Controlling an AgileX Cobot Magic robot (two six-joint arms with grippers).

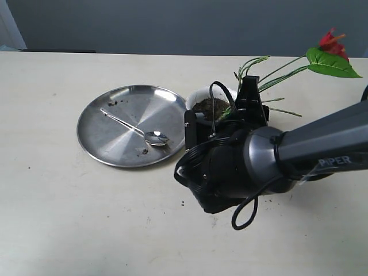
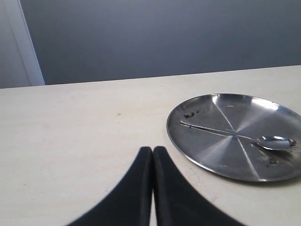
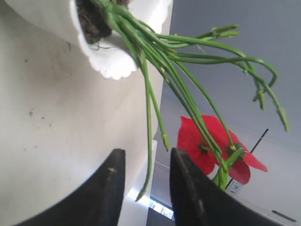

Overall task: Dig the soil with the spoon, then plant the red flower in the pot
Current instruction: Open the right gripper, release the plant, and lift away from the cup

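Note:
The white scalloped pot (image 1: pixel 202 95) stands right of the steel plate, holding dark soil (image 1: pixel 206 105). The red flower (image 1: pixel 333 41) has its green stems (image 3: pixel 164 52) stuck in the soil (image 3: pixel 91 21) of the pot (image 3: pixel 113 63). They lean far over the rim, with the bloom (image 3: pixel 204 141) out to the right. My right gripper (image 3: pixel 146 157) is open beside the stems; one thin stem tip hangs between its fingers untouched. In the exterior view this gripper (image 1: pixel 230 118) hides the pot's near side. The spoon (image 1: pixel 135 129) lies on the plate. My left gripper (image 2: pixel 153 151) is shut and empty.
The round steel plate (image 1: pixel 115 146) lies left of the pot with soil crumbs on it; in the left wrist view the plate (image 2: pixel 225 155) is near the left fingers. Crumbs of soil dot the table in front of the right arm (image 1: pixel 310 146).

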